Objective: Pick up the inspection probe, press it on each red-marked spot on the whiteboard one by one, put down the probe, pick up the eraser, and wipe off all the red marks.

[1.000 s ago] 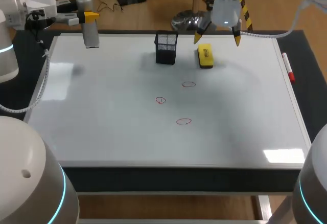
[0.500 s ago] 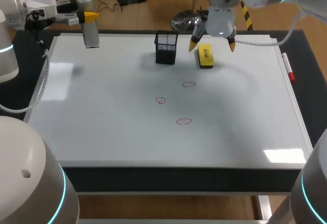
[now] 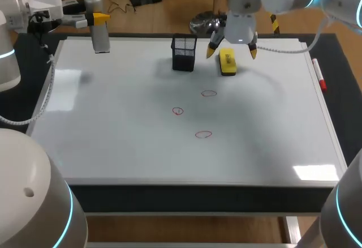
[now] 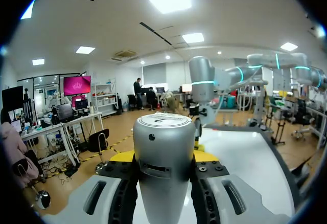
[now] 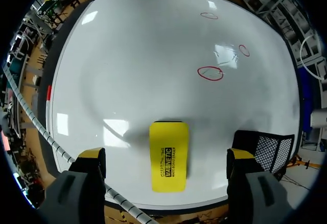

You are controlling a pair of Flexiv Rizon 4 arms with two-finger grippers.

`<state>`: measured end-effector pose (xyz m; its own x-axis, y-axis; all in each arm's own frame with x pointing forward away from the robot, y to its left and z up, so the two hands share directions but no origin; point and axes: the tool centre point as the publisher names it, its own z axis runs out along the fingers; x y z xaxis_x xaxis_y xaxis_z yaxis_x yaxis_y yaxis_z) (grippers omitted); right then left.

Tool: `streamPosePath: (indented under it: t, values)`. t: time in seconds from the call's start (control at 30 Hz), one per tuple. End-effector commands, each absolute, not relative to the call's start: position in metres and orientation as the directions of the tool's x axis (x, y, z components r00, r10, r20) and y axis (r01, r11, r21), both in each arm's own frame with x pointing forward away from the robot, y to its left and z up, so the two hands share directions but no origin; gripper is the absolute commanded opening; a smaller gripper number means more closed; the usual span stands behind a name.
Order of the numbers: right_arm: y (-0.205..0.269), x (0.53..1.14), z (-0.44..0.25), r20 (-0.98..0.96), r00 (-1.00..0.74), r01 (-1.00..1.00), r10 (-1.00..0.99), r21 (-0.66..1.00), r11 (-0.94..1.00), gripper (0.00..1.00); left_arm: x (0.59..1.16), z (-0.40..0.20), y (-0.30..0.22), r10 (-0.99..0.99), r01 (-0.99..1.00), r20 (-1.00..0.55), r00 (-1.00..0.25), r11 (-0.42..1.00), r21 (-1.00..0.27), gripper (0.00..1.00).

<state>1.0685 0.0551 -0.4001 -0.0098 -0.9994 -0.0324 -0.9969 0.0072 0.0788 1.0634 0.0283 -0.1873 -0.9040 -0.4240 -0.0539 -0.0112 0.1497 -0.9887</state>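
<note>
Right wrist view: right jaws spread astride the yellow rectangular eraser [image 5: 168, 155]; best lower straight, then close across its width. Meanwhile left jaws pinch the silver cylindrical probe [image 4: 164, 152].

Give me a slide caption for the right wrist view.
Open right gripper above the yellow eraser on the whiteboard, three red marks ahead.

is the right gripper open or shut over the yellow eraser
Open: the right gripper has its yellow-tipped fingers wide apart, touching neither side of the yellow rectangular eraser between them.
</note>
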Motion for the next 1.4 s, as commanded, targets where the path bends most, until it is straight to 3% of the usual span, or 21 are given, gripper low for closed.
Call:
streamPosePath:
  t: [0.03, 0.73, 0.8, 0.83, 0.9, 0.93, 1.4]
  values:
    - [0.057, 1.075, -0.406, -0.025, -0.010, -0.996, -1.000, 0.089, 0.008, 1.00, 1.063, -0.187, 0.028, -0.426, -0.009, -0.055, -0.903, 0.148, -0.989, 0.00]
    - [0.057, 1.089, -0.423, -0.021, -0.004, -0.993, -1.000, 0.118, 0.001, 1.00, 1.063, -0.187, 0.028, -0.426, -0.009, -0.055, -0.903, 0.148, -0.989, 0.00]
    - [0.057, 1.089, -0.424, -0.019, -0.001, -0.993, -1.000, 0.121, -0.001, 0.47, 1.063, -0.187, 0.028, -0.426, -0.009, -0.055, -0.903, 0.148, -0.989, 0.00]
    - [0.057, 1.089, -0.424, -0.017, -0.001, -0.993, -1.000, 0.122, -0.001, 0.42, 1.063, -0.187, 0.028, -0.426, -0.009, -0.055, -0.903, 0.148, -0.989, 0.00]
    - [0.057, 1.088, -0.424, -0.015, -0.001, -0.992, -1.000, 0.123, -0.001, 0.09, 1.063, -0.187, 0.028, -0.426, -0.009, -0.055, -0.903, 0.148, -0.989, 0.00]
    - [0.056, 1.088, -0.424, -0.015, -0.001, -0.992, -1.000, 0.123, -0.001, 0.00, 1.063, -0.187, 0.028, -0.426, -0.009, -0.055, -0.903, 0.148, -0.989, 0.00]
    - [0.025, 1.081, -0.401, 0.013, -0.141, -0.983, -0.990, 0.118, 0.141, 0.00, 1.063, -0.187, 0.028, -0.426, -0.009, -0.055, -0.903, 0.148, -0.989, 0.00]
